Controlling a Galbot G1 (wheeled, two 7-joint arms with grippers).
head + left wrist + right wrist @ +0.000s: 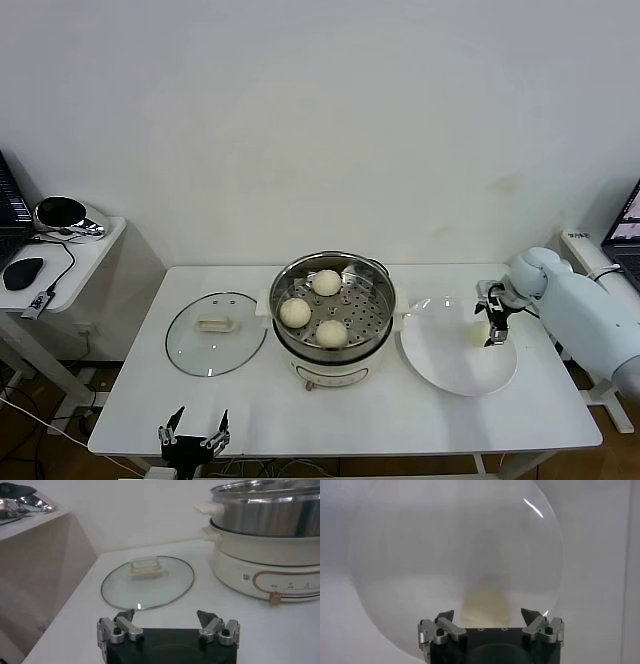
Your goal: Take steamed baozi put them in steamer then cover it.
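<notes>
The steamer (371, 320) stands mid-table with three steamed baozi (326, 282) on its perforated tray. A fourth baozi (477, 334) lies on the white plate (450, 365) to the right. My right gripper (495, 327) hangs over that baozi, open. In the right wrist view the baozi (485, 605) sits between the spread fingertips, with the right gripper (487, 615) not closed on it. The cover (216, 333), a glass lid with a cream handle, lies flat left of the steamer. My left gripper (193, 432) waits open at the table's front edge, facing the cover (148, 581) and steamer (265, 535).
A side table (85, 250) with a mouse and a shiny object stands at the far left. A wall runs close behind the white table (300, 410). The plate (445, 545) fills the right wrist view.
</notes>
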